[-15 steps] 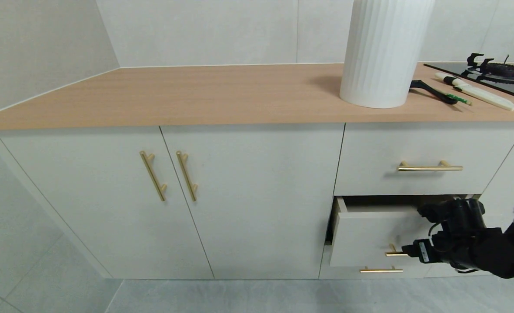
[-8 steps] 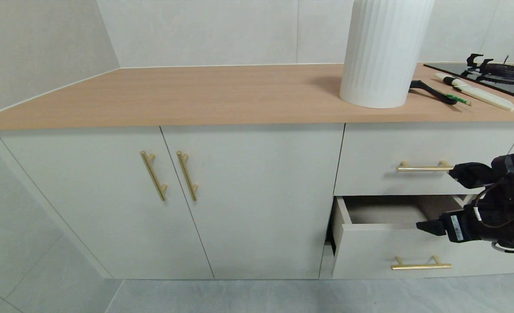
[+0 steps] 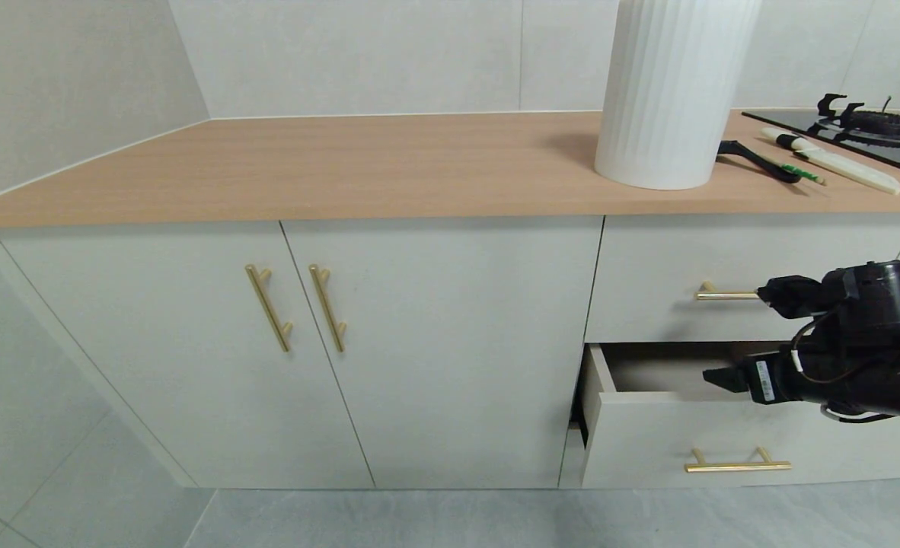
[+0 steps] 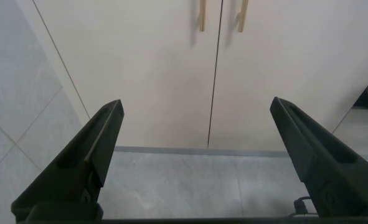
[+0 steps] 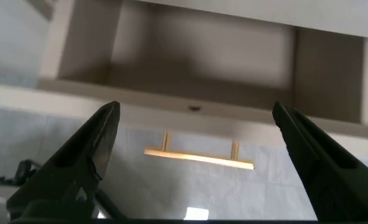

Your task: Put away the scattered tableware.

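The scattered tableware lies on the wooden counter at the right: a black-handled utensil (image 3: 758, 161), a thin green-handled piece (image 3: 804, 173) and a white knife (image 3: 838, 164). Below them the middle drawer (image 3: 596, 373) is pulled out, and its inside (image 5: 202, 68) holds nothing. My right gripper (image 3: 747, 335) hangs open over the drawer's right part, one finger by the top drawer's gold handle (image 3: 724, 294). In the right wrist view the open right gripper (image 5: 202, 155) looks down on the drawer's gold handle (image 5: 199, 157). My left gripper (image 4: 199, 155) is open, low before the cabinet doors, holding nothing.
A tall white ribbed cylinder (image 3: 671, 91) stands on the counter (image 3: 305, 164) just left of the utensils. A black gas hob (image 3: 876, 125) sits at the far right. Two cabinet doors with gold handles (image 3: 267, 307) (image 3: 327, 307) are shut. Grey tiled floor (image 4: 184, 186) lies below.
The drawer came out farther. My right gripper left the drawer's handle, rose above the drawer and then shifted a little left.
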Available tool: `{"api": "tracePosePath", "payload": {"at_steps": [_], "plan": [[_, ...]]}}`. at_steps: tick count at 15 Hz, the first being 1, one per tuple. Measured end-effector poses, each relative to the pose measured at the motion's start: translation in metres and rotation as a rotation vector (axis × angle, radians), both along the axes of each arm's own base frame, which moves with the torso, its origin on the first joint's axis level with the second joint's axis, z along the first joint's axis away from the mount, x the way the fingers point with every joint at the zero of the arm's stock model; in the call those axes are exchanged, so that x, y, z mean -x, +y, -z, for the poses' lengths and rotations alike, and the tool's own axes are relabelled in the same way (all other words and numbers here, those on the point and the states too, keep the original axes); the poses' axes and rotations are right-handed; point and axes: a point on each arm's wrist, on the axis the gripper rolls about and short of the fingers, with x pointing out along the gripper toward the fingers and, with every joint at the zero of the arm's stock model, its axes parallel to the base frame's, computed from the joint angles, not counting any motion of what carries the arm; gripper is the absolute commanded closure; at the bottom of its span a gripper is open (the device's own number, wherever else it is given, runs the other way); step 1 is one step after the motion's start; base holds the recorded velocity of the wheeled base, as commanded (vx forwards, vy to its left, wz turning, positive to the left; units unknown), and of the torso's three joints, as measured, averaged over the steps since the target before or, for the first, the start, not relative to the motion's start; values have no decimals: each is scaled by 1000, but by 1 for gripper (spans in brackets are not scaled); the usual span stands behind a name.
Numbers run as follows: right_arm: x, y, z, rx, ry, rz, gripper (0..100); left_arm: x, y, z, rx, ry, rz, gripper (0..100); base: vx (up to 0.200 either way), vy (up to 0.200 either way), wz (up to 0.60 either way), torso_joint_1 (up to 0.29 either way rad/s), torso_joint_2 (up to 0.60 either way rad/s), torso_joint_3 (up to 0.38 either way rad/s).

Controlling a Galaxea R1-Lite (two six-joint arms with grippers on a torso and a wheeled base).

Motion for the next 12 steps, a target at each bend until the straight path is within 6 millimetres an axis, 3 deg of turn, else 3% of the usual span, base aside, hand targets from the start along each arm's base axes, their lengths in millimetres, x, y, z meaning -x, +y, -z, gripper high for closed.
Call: {"api": "tracePosePath", "payload": {"at_steps": [9,12], "plan": [[-31,1,32,-35,-41,97,0,0,0,0,0,0,0,0,0,0,0,0,0,0],[-32,1,41,-33,-19,108,0,0,0,0,0,0,0,0,0,0,0,0,0,0]]}}
